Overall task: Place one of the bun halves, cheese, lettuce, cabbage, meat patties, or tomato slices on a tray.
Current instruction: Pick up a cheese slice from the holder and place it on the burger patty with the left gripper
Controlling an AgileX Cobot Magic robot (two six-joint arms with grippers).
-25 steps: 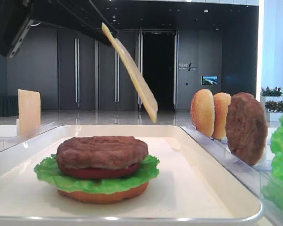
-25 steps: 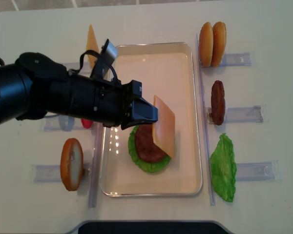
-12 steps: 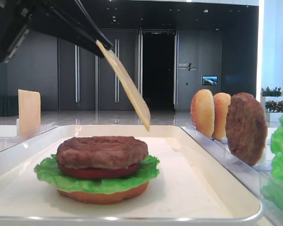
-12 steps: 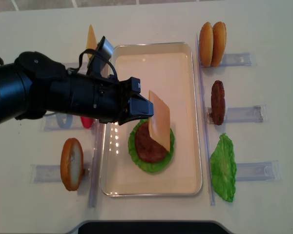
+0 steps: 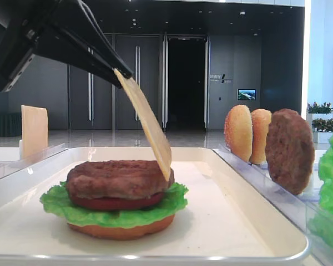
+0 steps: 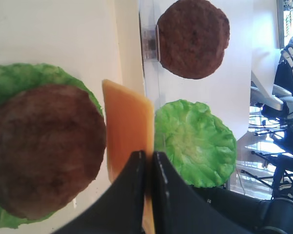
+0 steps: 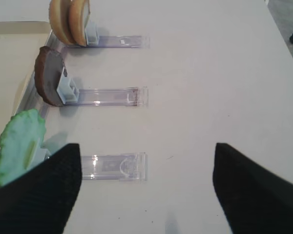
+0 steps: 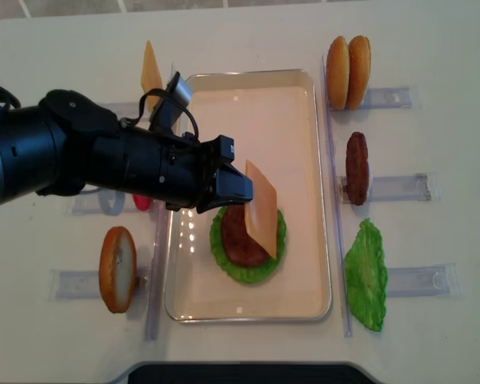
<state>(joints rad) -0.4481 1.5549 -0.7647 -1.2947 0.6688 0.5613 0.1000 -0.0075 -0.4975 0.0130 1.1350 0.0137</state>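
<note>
My left gripper [image 8: 240, 189] is shut on the upper edge of a pale orange cheese slice [image 8: 262, 210], which hangs tilted over the cream tray [image 8: 248, 104]. On the tray sits a stack: flat bun bottom [image 5: 122, 230], lettuce [image 5: 55, 203], tomato slice [image 5: 111, 203] and a meat patty [image 5: 119, 178] on top. The cheese [image 5: 147, 124] slants down to the patty's right edge; I cannot tell if they touch. The left wrist view shows the gripper [image 6: 149, 161] pinching the cheese [image 6: 127, 122] beside the patty [image 6: 44, 146]. My right gripper [image 7: 146, 195] stands open over bare table.
Clear racks flank the tray. On the right stand two bun halves [image 8: 348, 72], a patty [image 8: 357, 168] and a lettuce leaf [image 8: 366, 276]. On the left are another cheese slice [image 8: 150, 72], a red tomato slice [image 8: 142, 202] and a bun half [image 8: 118, 270].
My left gripper has come down and slightly leftward with the cheese, so the slice's lower edge has dropped from well above the stack to the patty's right edge.
</note>
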